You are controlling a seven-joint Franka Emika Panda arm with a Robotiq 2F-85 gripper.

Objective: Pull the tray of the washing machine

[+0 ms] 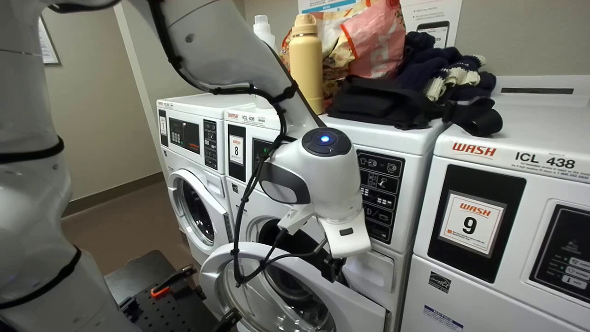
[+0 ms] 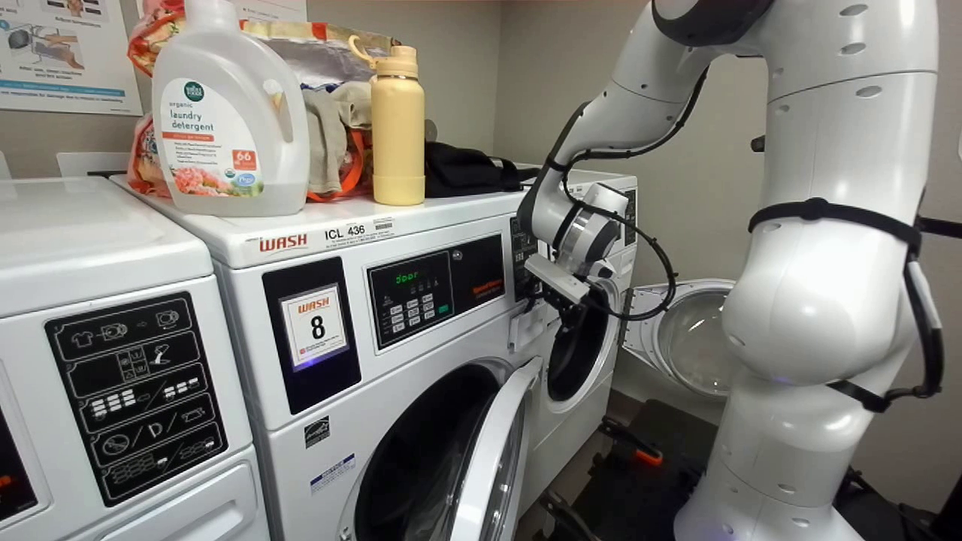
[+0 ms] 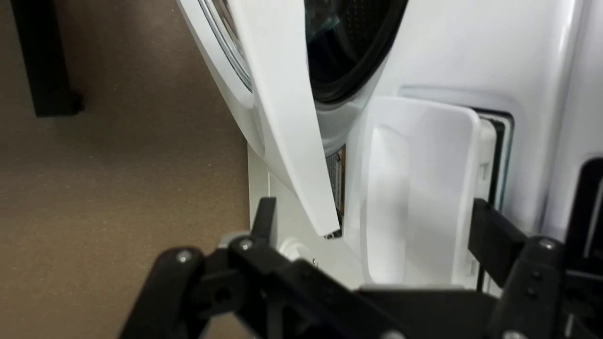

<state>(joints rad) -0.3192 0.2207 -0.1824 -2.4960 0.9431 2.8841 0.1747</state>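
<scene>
The washing machine, white with an "8" sticker, shows in both exterior views (image 1: 401, 133) (image 2: 301, 443). Its round glass door (image 1: 364, 304) hangs open; the door also shows in the wrist view (image 3: 287, 108). The tray's flat white front (image 3: 424, 188) stands a little out from the machine, with a dark gap behind its edge; the tray also shows in both exterior views (image 1: 375, 274) (image 2: 525, 328). My gripper (image 3: 372, 212) is open, with one finger at the gap by the tray's edge and the other out to the left, apart from it. Whether a finger touches the tray cannot be told. The tray's compartments are hidden.
A neighbouring washer (image 1: 488, 286) with a "9" sticker stands beside it, and another (image 1: 191, 159) has its door open. A yellow bottle (image 2: 398, 135), detergent jug (image 2: 233, 128) and black bag (image 1: 378, 103) sit on top. A dark cart (image 1: 161, 299) stands near the robot base.
</scene>
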